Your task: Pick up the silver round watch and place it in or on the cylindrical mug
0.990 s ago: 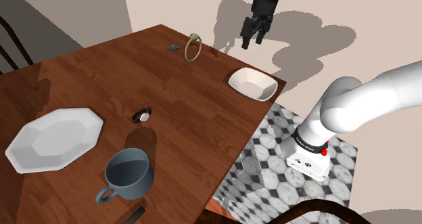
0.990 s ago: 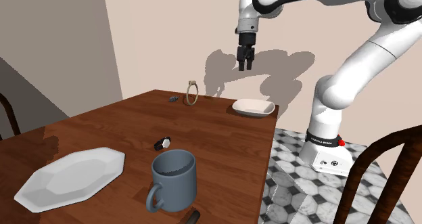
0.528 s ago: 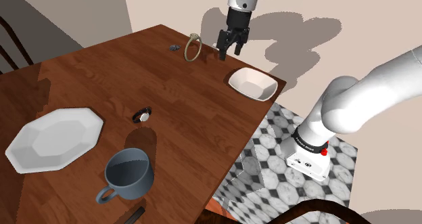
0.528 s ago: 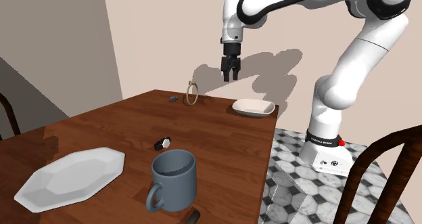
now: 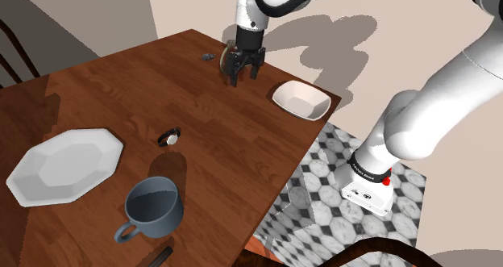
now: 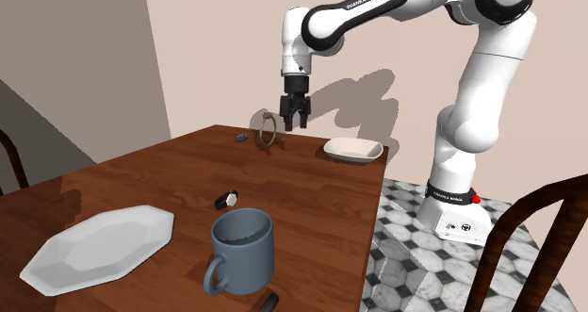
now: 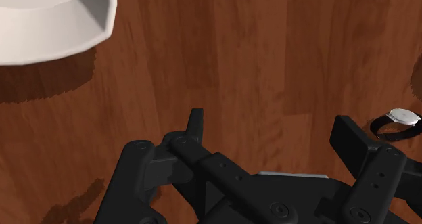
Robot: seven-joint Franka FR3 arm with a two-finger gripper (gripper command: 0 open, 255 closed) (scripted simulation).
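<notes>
Jaws open, holding nothing, above the far end of the desk (image 5: 242, 168), just beside an upright ring (image 6: 269, 145); white bowl (image 5: 301, 100) sits near the corner. Silver watch (image 5: 169, 136) lies mid-desk with bare wood around it, between them and the blue-grey mug (image 5: 153, 207) and white plate (image 5: 60, 164)

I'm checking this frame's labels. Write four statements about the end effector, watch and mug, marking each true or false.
1. The black end effector is open and holds nothing. True.
2. The small silver round watch lies inside the blue-grey cylindrical mug. False: the watch lies on the brown wooden table, apart from the mug.
3. The mug stands upright. True.
4. The end effector hangs above the mug. False: it hangs near the white square bowl.
</notes>
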